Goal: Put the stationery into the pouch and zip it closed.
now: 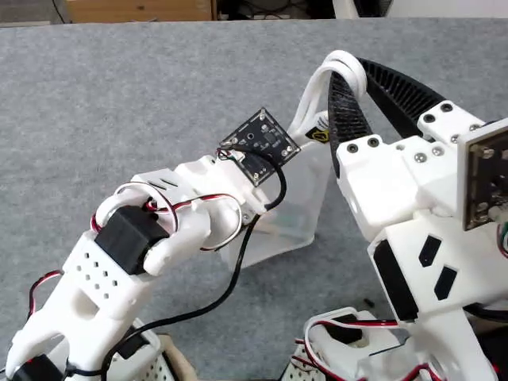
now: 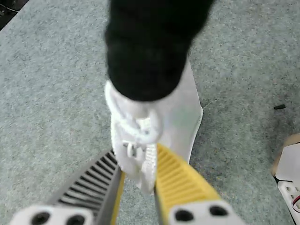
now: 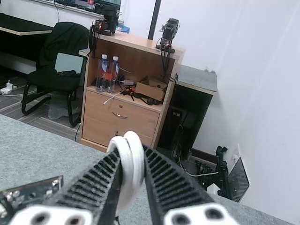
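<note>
The left gripper (image 2: 138,165) is clamped on the far end of the pouch (image 1: 299,198), its yellow and grey fingers pressed against the fabric just below the zipper pull (image 2: 133,149). The right gripper (image 3: 131,157) is closed on the white cord loop (image 1: 316,89) tied to that pull, above the pouch's far end. The pouch stands on the grey table (image 1: 119,103), between the two arms.

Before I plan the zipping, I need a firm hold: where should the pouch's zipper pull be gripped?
Probably on its white cord loop, from above: it stands up clear of the pouch, while the slider is small and tight against the pouch edge.
</note>
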Controlling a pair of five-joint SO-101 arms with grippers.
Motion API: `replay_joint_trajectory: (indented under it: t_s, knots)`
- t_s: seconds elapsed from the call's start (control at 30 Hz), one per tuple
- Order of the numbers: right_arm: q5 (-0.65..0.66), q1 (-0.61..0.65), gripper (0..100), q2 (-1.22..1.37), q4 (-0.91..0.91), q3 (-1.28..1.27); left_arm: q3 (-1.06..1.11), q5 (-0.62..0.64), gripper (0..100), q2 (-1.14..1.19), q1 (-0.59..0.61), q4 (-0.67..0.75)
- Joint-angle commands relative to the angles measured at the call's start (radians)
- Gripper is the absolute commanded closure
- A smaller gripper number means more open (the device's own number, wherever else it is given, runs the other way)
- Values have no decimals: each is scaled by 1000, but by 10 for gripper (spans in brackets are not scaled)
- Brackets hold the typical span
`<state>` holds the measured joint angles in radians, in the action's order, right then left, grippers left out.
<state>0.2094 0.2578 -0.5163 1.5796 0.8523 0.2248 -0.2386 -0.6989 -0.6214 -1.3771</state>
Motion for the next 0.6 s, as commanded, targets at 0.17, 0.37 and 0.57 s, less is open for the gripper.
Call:
replay_joint_trajectory:
  t_s: [0.17, 0.37, 0.57]
  knots:
    - [15, 2, 986, -4, 2, 24, -15, -9, 971, -15, -2, 20]
    - [15, -98, 986, 1, -41, 8, -16, -8, 971, -17, 1, -17]
    - [15, -238, 986, -2, -172, -185, -59, -8, 971, -17, 1, -107]
